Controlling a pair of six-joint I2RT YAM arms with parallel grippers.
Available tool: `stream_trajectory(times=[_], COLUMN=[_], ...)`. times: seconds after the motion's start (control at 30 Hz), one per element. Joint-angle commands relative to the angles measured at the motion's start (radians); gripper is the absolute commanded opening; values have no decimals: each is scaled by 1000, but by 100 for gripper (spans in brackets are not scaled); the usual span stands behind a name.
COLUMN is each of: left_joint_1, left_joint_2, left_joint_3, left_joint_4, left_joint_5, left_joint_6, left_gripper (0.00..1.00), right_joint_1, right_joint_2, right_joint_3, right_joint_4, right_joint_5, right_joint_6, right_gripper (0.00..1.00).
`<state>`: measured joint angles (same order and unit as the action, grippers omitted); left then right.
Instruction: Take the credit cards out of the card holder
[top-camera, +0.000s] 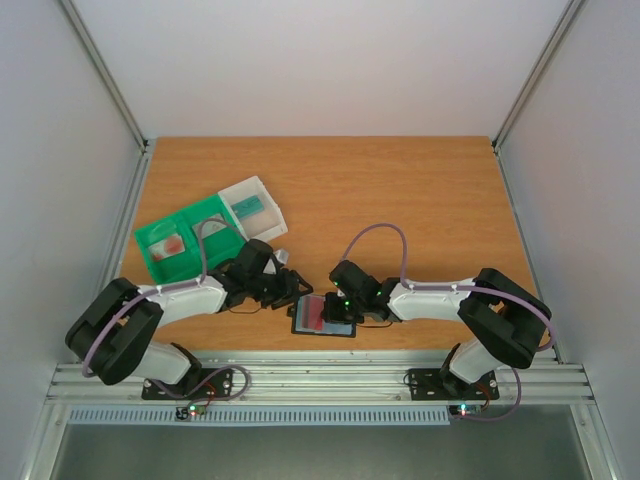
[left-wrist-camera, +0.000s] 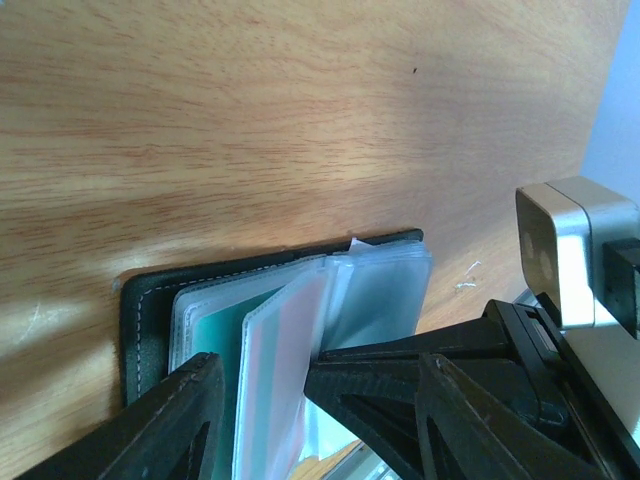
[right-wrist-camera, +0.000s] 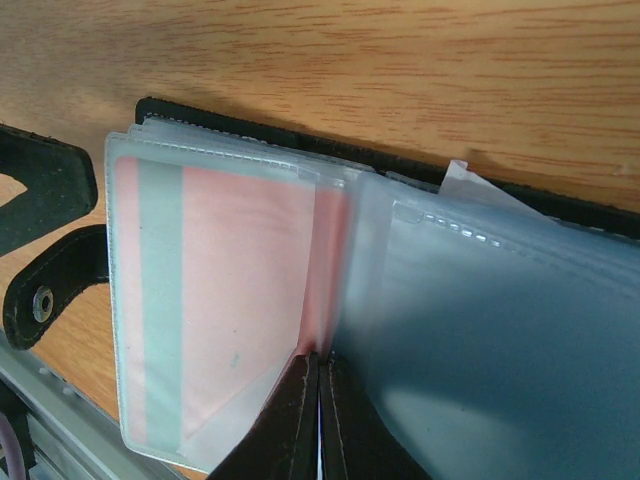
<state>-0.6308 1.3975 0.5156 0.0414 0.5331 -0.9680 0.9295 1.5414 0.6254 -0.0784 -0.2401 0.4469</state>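
The card holder (top-camera: 318, 322) is lying open on the wooden surface (top-camera: 420, 190), close to the near edge and between the two arms. The left arm (top-camera: 180, 298) is reaching in from the left and the right arm (top-camera: 440, 298) from the right, both wrists hanging low over the holder. Well behind them, to the left, a green-and-white sorting tray (top-camera: 152, 262) is sitting at an angle. It is carrying a teal card (top-camera: 250, 207) in its white compartment and a reddish card (top-camera: 175, 245) in a green one.

The left fingers (left-wrist-camera: 190, 400) are standing spread, straddling a clear sleeve page (left-wrist-camera: 285, 350) that is rising from the holder, and are not pinching it. The right fingers (right-wrist-camera: 318, 400) are pressing together, their tip resting in the holder's fold beside the empty clear sleeves (right-wrist-camera: 500, 330). Whether a sleeve edge is caught between them I cannot tell.

A red-pink card (right-wrist-camera: 240, 290) with a pale stripe is sitting inside the top sleeve on the left of the fold. A second teal card (left-wrist-camera: 215, 335) is showing through a sleeve lower in the stack. The holder's black tab (right-wrist-camera: 45, 290), with its snap, is sticking out past the left edge over the surface.
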Motion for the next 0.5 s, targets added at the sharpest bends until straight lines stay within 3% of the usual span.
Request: stream_trajectory(times=[0.0, 0.47], left_joint_1=[-9, -9], left_joint_2=[29, 35], left_joint_3=[9, -18], left_joint_4=[78, 107], left_joint_5=[10, 24], left_joint_6=[12, 2], left_gripper=[54, 46], right_joint_1=[1, 2], right_joint_2=[22, 19], right_joint_3=[-35, -36], right_joint_4=[-57, -55], right_joint_5=[12, 17], right_joint_6=[-13, -10], right_gripper=[3, 3])
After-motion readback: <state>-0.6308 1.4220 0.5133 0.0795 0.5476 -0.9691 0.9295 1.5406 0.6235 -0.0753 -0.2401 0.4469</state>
